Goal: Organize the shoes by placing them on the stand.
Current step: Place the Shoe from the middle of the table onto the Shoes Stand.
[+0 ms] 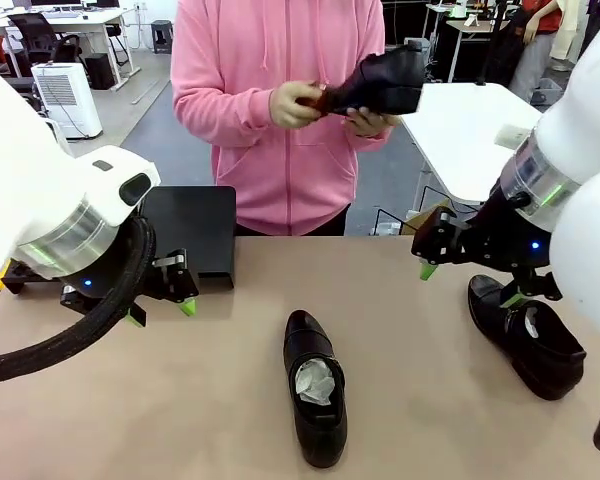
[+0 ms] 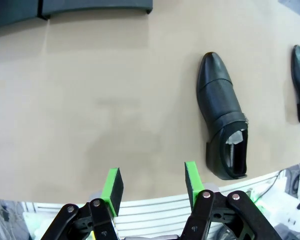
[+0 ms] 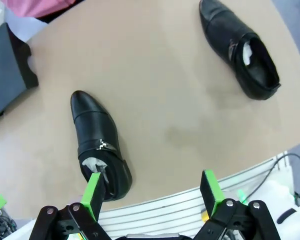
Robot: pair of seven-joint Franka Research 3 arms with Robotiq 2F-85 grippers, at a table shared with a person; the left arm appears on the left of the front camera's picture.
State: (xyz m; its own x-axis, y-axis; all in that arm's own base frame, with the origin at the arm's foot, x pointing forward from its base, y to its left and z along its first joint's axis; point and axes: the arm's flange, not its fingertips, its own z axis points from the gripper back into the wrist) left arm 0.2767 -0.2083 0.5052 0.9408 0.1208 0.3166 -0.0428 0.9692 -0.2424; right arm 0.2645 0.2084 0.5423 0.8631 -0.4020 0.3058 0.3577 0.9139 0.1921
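The left gripper (image 1: 162, 312) hovers over the tabletop (image 1: 210, 400) with its jaws partly spread, released, touching nothing. The stand (image 1: 195, 230) sits just beyond it on the person's side, its visible top plain black. The middle shoe (image 1: 315, 400) lies flat on the tabletop off to this gripper's right, toe toward the person, with pale stuffing in its opening. The right gripper (image 1: 470, 284) hangs with its jaws wide, released, grasping nothing. A second shoe (image 1: 530, 345) lies on the tabletop below and near it, not touching. Beyond both grippers, the person's hands (image 1: 295, 103) hold a third shoe (image 1: 385, 80) in the air.
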